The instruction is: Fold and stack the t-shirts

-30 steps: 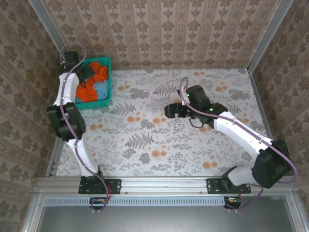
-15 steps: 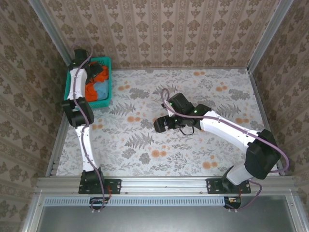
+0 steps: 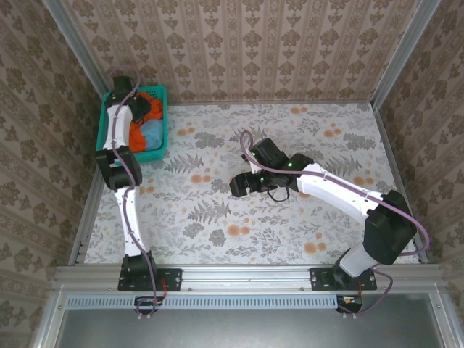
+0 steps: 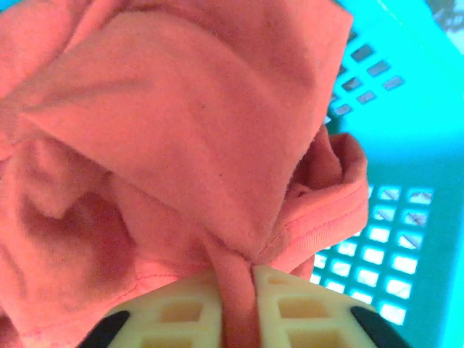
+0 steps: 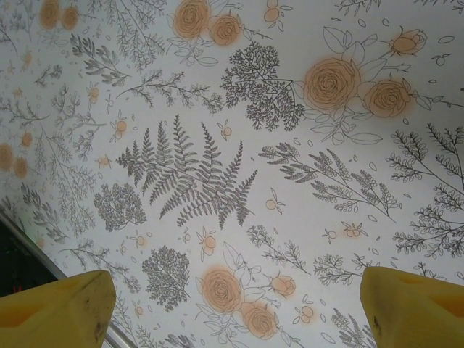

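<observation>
The orange t-shirt (image 3: pixel 150 106) lies bunched in the far part of the teal mesh basket (image 3: pixel 161 141), with the pale light-blue t-shirt (image 3: pixel 154 133) beside it toward the front. My left gripper (image 3: pixel 138 109) reaches into the basket. In the left wrist view it (image 4: pixel 246 290) is shut on a pinched fold of the orange t-shirt (image 4: pixel 188 123), and its cream fingers (image 4: pixel 181 312) press the cloth from both sides. My right gripper (image 3: pixel 236 185) hovers over the middle of the floral table, open. Its yellow fingertips (image 5: pixel 58 304) stand far apart with nothing between them.
The basket sits in the table's far left corner, against the wallpapered walls. The floral tablecloth (image 3: pixel 290 217) covers the whole work surface. A metal rail (image 3: pixel 246 275) runs along the near edge. The basket's mesh wall (image 4: pixel 406 145) rises close to the right of the left gripper.
My left gripper has shifted deeper into the basket's far part and shut on the orange cloth. My right arm has swung left toward the table's middle.
</observation>
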